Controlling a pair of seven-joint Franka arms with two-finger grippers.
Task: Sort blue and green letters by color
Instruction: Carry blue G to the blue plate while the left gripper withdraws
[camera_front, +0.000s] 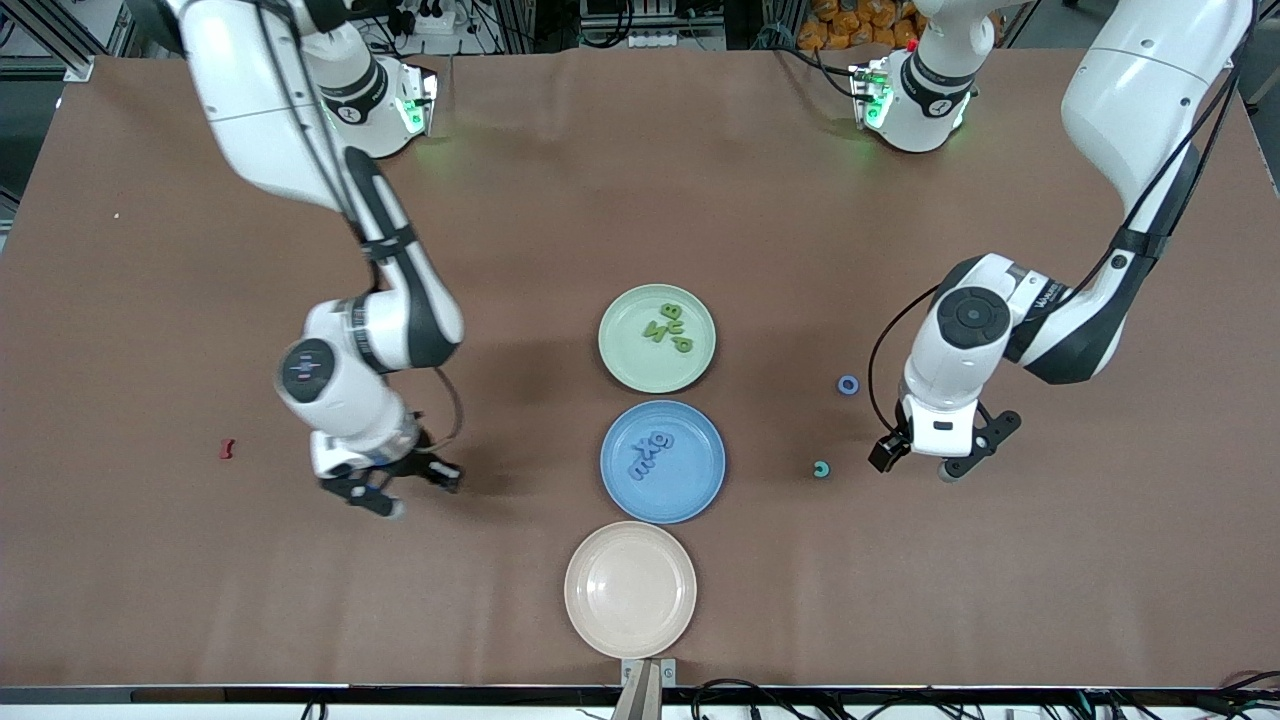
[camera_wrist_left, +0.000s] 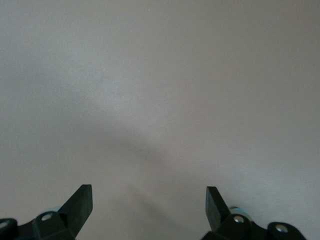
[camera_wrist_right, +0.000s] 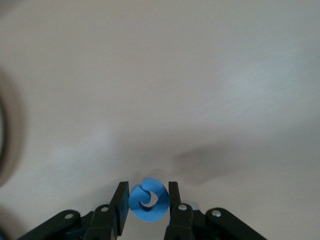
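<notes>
My right gripper (camera_wrist_right: 148, 192) is shut on a small blue curled letter (camera_wrist_right: 148, 201), pinched between both fingers over bare brown table. In the front view this gripper (camera_front: 392, 487) hangs over the table toward the right arm's end, beside the blue plate (camera_front: 695, 485). That plate holds blue letters (camera_front: 648, 456). The green plate (camera_front: 620, 345) holds green letters (camera_front: 668, 328). My left gripper (camera_front: 922, 462) is open with nothing between its fingers (camera_wrist_left: 80, 205), next to a teal-green round letter (camera_front: 821, 469). A blue round letter (camera_front: 848, 384) lies a little farther from the front camera.
An empty beige plate (camera_front: 630, 588) sits nearest the front camera, in line with the other two plates. A small dark red piece (camera_front: 227, 449) lies toward the right arm's end of the table.
</notes>
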